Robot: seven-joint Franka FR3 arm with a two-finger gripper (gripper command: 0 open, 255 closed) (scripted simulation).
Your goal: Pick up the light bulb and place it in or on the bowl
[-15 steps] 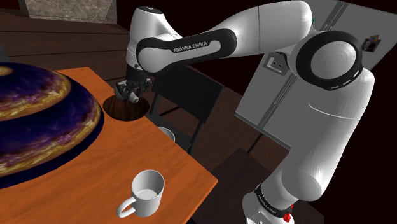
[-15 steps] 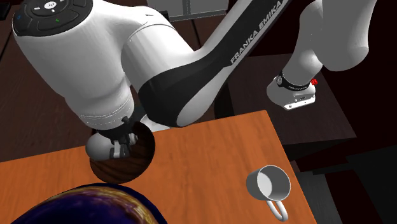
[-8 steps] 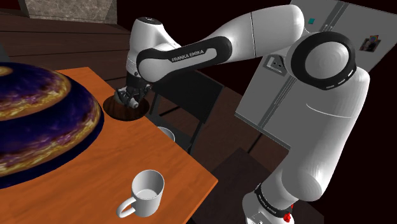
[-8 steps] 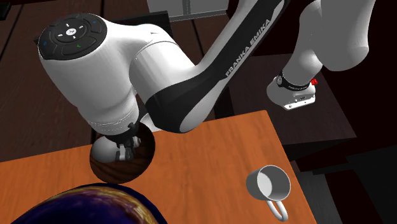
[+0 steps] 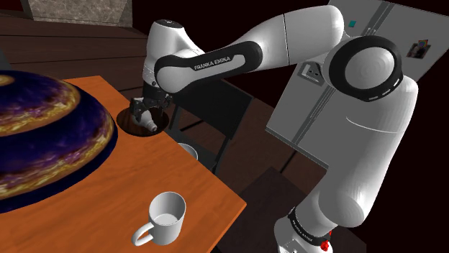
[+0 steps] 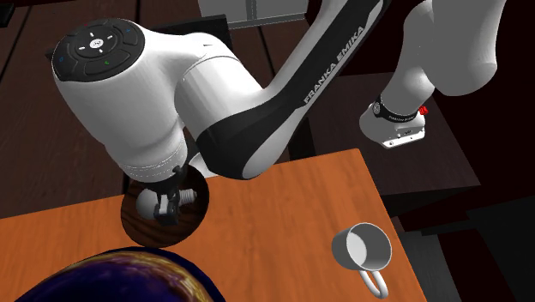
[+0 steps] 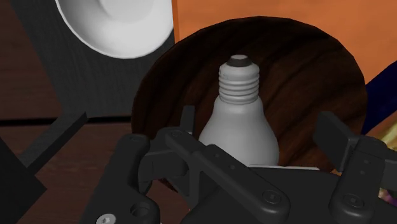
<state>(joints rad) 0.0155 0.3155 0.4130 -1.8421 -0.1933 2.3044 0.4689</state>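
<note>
Dropped from the parted claw (image 7: 259, 122), light bulb (image 7: 239, 114) lies in bowl (image 7: 308, 79).

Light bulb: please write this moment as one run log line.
grey-white light bulb: lying in round dark wooden bowl | hand: open, over bulb

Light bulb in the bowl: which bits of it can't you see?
- Wrist view: the light bulb's round end, behind the gripper's black body.
- Shoulder view: whether it touches the bowl, too small to tell.
- Second exterior view: the bowl's far rim, under the white arm.
</note>
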